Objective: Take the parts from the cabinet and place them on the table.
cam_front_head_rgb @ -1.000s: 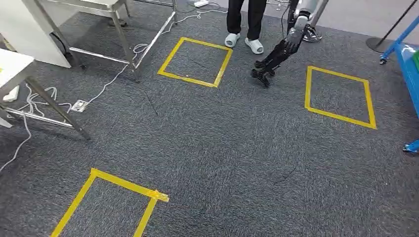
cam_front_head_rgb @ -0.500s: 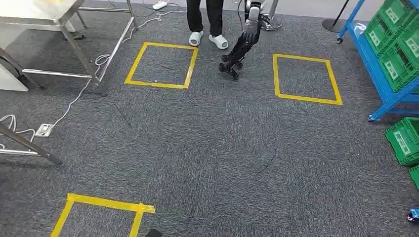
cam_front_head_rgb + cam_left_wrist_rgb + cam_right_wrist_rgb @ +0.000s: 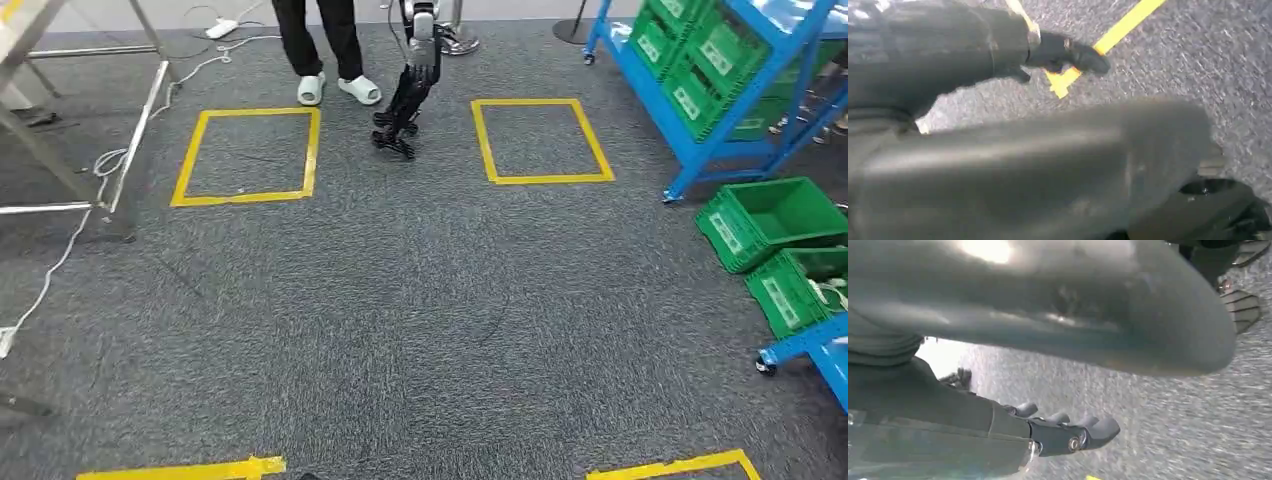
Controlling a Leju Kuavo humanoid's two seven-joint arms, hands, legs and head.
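The blue rack (image 3: 735,75) at the right holds several green crates (image 3: 700,70). Two more green crates (image 3: 765,220) sit on the floor below it, and the nearer crate (image 3: 805,285) has something pale in it. My left hand (image 3: 1068,50) hangs over the carpet with dark fingers stretched out and nothing in them. My right hand (image 3: 1068,432) also hangs low, its fingers loosely bent and apart, holding nothing.
Yellow tape squares (image 3: 245,155) mark the grey carpet. A person's legs (image 3: 325,50) stand at the far side, next to a hanging silver arm with a dark hand (image 3: 400,110). Metal table legs (image 3: 60,160) and cables (image 3: 75,230) are at the left.
The whole picture has shifted left: the camera has turned right, bringing the blue rack and green crates into view. The table at the left has slid mostly out.
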